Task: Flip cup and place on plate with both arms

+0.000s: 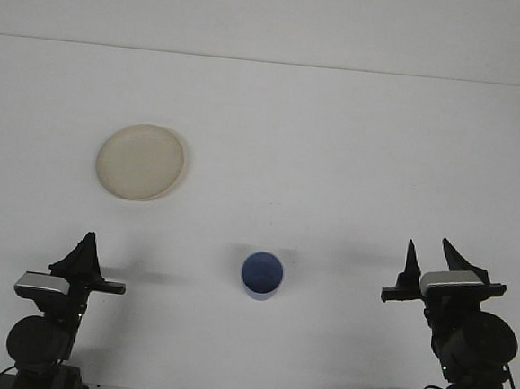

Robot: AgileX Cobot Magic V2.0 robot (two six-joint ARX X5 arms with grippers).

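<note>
Spanning everything, white table point(336, 146) holds plate point(141, 162), cup point(262, 275).

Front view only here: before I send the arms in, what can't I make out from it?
- blue cup: seen from above, so the far side of its outer wall and any handle there are hidden.
- left gripper: fingers overlap edge-on, so the gap is unreadable.
- Both arm bases: cut off by the bottom edge.
- plate: rim depth too small to judge.
- right gripper: fingers apart, nothing between them.
</note>
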